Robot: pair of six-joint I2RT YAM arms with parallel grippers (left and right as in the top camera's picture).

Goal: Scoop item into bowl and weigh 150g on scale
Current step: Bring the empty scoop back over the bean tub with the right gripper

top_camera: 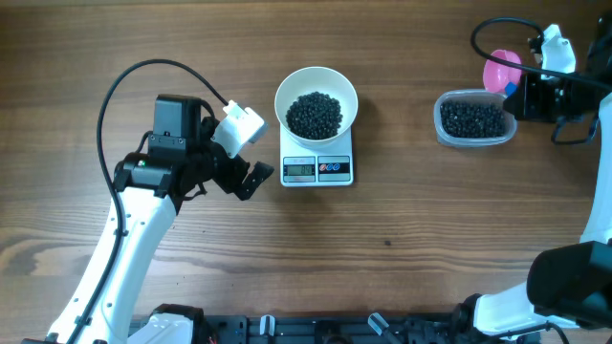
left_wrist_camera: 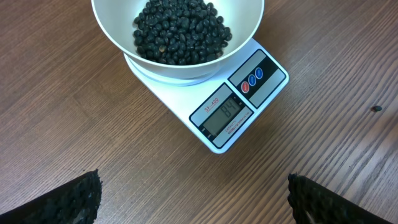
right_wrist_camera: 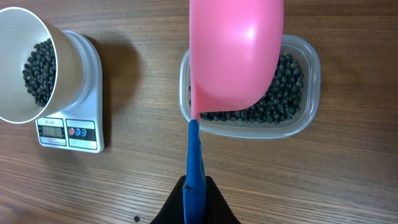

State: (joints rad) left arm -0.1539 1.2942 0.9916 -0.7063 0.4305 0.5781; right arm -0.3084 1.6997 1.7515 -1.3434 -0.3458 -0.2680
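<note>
On the scale (top_camera: 316,169), the bowl (top_camera: 284,96) holds black beans (top_camera: 315,114); the clear tub (top_camera: 441,124) holds more; left tool (left_wrist_camera: 196,199) released, right tool (right_wrist_camera: 194,190) clenched on pink scoop (right_wrist_camera: 236,50).

Bright even light, soft shadow beside scale (right_wrist_camera: 91,84), glare on pink scoop (right_wrist_camera: 252,34), sharp focus

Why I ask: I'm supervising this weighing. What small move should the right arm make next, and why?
Probably lower the pink plastic scoop into the tiny black beads in the clear plastic container. The right fingers are shut on its blue handle above that container, and the grey display of the flat white scale appears to read 84, short of 150.
</note>
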